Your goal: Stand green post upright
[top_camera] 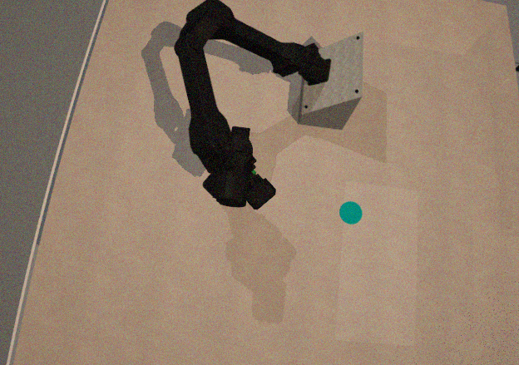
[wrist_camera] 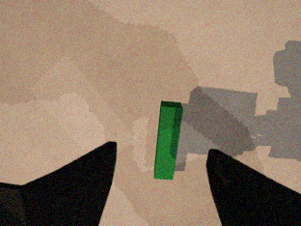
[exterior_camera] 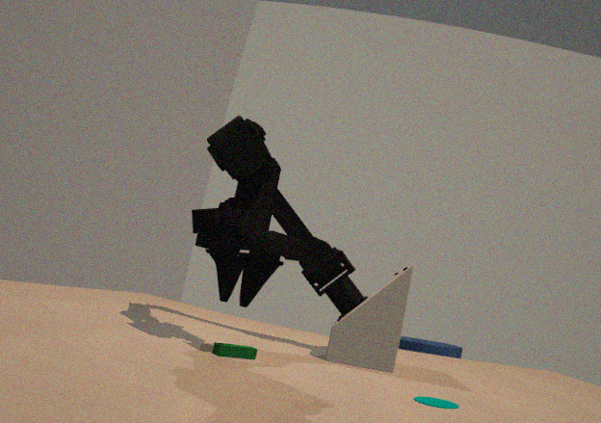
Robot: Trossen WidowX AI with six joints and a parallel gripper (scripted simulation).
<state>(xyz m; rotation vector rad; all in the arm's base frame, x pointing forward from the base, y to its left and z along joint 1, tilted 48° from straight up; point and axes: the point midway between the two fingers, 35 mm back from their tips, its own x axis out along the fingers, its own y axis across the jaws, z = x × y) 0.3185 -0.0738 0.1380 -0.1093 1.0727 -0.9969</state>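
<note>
The green post (top_camera: 253, 171) (exterior_camera: 234, 351) (wrist_camera: 167, 142) lies flat on the table. In the top view the arm hides all but a sliver of it. My gripper (exterior_camera: 234, 304) (wrist_camera: 162, 154) is open and empty, pointing down, well above the post. In the wrist view the post shows between the two fingertips, its long side running roughly up and down the picture. The cyan circle (top_camera: 350, 213) (exterior_camera: 435, 402) is flat on the table, to the right of the post in the top and exterior views, with nothing standing on it.
The arm's grey wedge-shaped base block (top_camera: 341, 74) (exterior_camera: 368, 335) stands behind the circle, to the right of the post. A long blue object (exterior_camera: 431, 347) shows behind the block in the exterior view. The table edge (top_camera: 62, 145) runs along the left of the top view.
</note>
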